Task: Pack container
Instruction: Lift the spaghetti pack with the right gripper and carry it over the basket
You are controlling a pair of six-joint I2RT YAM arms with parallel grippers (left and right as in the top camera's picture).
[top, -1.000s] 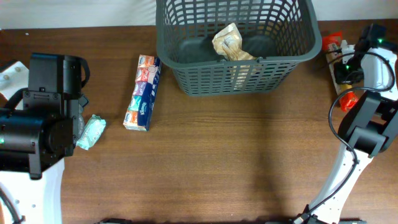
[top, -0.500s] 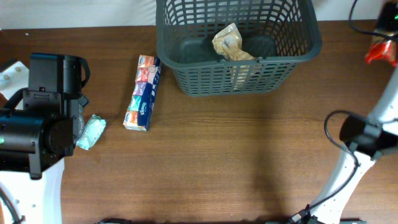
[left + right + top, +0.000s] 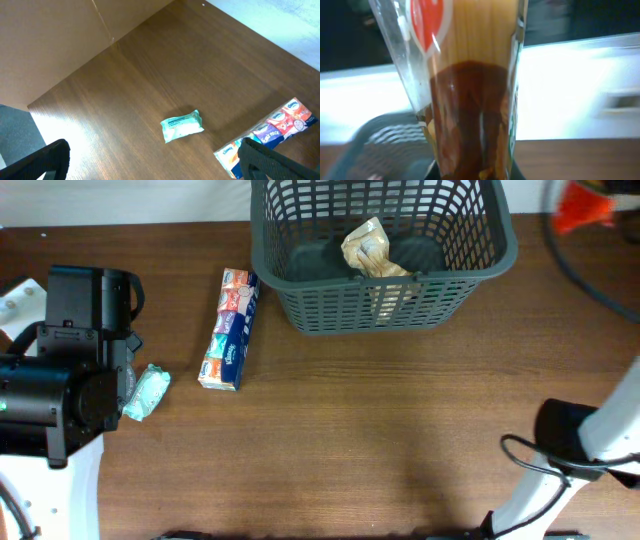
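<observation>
Container, a big dark grey basket with slotted sides, stands on the brown table at the far edge, a little right of the middle. In the right wrist view it shows as a grey blur at the lower left.

At the near left of the table sits the left arm, black and bulky. Its pincer is released, the two fingers spread wide with nothing held between them. At the near right, the lower part of the right arm rises from the table edge. The right pincer is clenched on a clear packet of spaghetti with a red mark on it. The packet stands upright above the jaws and fills the middle of that view. In the overhead view a red blur at the far right corner is too smeared to tell what it is.

A long pack of tissues lies flat on the table just left of the container, apart from it. A crumpled tan bag lies inside the container, near its front wall. A small green packet lies on the table between the left arm and the pack of tissues.
</observation>
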